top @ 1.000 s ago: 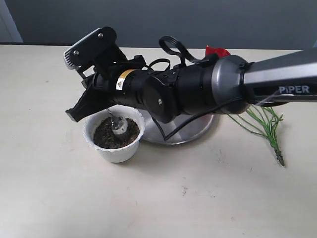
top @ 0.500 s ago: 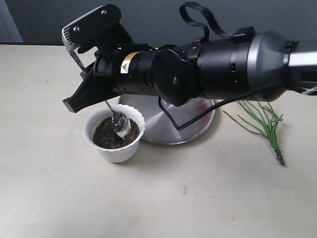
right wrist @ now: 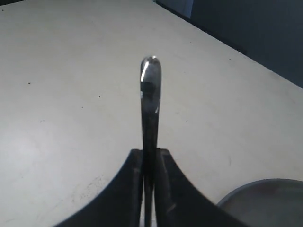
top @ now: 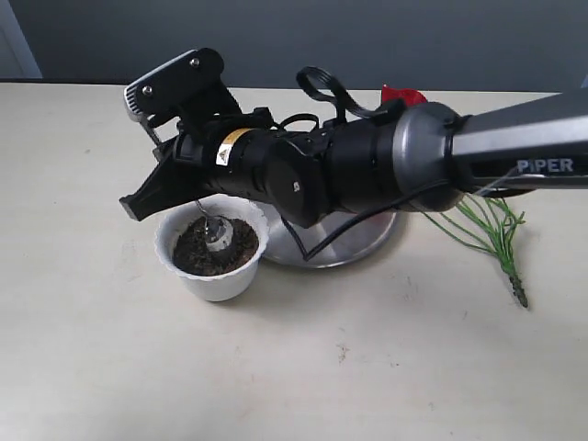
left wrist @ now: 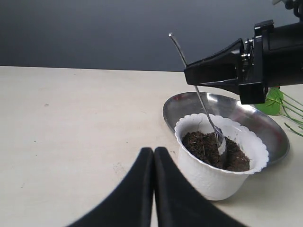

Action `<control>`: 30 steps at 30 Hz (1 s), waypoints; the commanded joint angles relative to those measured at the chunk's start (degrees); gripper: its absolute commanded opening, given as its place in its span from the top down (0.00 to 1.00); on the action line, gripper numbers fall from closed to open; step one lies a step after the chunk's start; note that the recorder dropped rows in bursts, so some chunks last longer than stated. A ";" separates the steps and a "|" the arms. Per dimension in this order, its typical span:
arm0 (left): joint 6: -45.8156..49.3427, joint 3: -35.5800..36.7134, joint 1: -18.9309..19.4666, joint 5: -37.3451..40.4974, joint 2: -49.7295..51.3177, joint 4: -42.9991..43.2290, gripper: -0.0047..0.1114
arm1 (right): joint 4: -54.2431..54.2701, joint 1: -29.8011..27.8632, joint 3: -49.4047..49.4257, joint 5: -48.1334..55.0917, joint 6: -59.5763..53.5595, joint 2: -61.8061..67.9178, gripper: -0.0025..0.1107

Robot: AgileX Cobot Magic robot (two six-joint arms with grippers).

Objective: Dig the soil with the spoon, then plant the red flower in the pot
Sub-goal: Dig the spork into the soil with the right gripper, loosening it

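Observation:
The white scalloped pot (top: 213,272) stands left of centre, filled with dark soil (top: 195,252). My right gripper (top: 145,198) reaches across above it, shut on the silver spoon's thin handle (right wrist: 150,90). The spoon (top: 218,232) slants down with its bowl in the soil. In the left wrist view the spoon (left wrist: 219,138) dips into the soil (left wrist: 201,144) of the pot (left wrist: 210,175). The red flower (top: 401,95) peeks out behind the arm, its green stems (top: 487,225) lying to the right. My left gripper (left wrist: 154,152) is shut and empty, near the pot.
A shiny steel plate (top: 344,246) lies right behind the pot, mostly under the right arm; its rim (left wrist: 265,126) shows in the left wrist view, with a green leaf (left wrist: 272,101) beyond it. Bare beige table (top: 322,367) spreads in front.
Half a second ago the right arm was raised and tilted, hiding the flower; it has come back down. The spoon's bowl stayed in the pot, shifting slightly in the soil.

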 commanded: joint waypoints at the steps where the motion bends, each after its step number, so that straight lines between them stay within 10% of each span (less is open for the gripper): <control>1: -0.22 0.02 -0.53 -0.21 -0.30 0.09 0.96 | -0.59 0.05 0.05 0.11 0.44 -3.07 0.98; 13: -0.22 0.02 -0.53 -0.21 -0.30 0.09 0.96 | -1.10 0.31 0.05 11.80 -0.12 -10.76 0.98; 30: -0.22 0.02 -0.53 -0.21 -0.30 0.09 0.96 | -1.33 0.31 0.05 -1.91 -0.12 -3.04 0.98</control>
